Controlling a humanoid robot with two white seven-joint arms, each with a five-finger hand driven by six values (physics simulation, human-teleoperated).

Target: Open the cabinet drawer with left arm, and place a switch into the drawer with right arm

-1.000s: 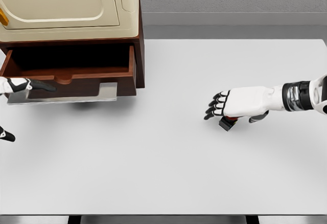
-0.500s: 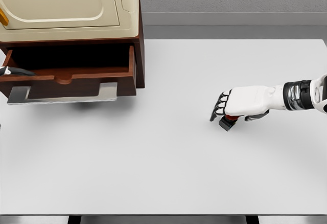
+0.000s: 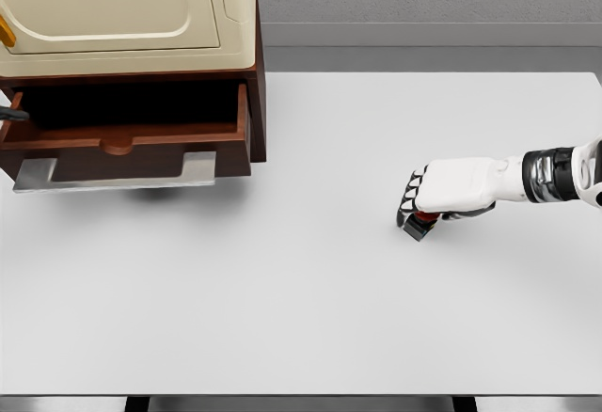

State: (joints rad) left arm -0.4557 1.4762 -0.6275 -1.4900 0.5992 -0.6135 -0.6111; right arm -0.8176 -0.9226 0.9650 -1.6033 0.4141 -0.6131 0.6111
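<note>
The brown cabinet (image 3: 256, 102) stands at the back left, and its drawer (image 3: 127, 139) is pulled out, with a grey handle plate (image 3: 113, 173) along its front. The switch (image 3: 419, 228), a small dark block with a red part, lies on the white table right of the middle. My right hand (image 3: 412, 207) lies over it with its fingers curled down around it. Most of the switch is hidden under the palm. Only a dark tip of my left hand (image 3: 10, 114) shows at the picture's left edge, beside the drawer's left end.
A cream-coloured appliance (image 3: 122, 3) sits on top of the cabinet. The white table (image 3: 301, 318) stretches out in front of the drawer and to the right hand. A grey wall runs behind the table's far edge.
The right hand's fingers have curled from spread to closed over the switch. The left hand has drawn back from the drawer front to the picture's left edge. The drawer stays open.
</note>
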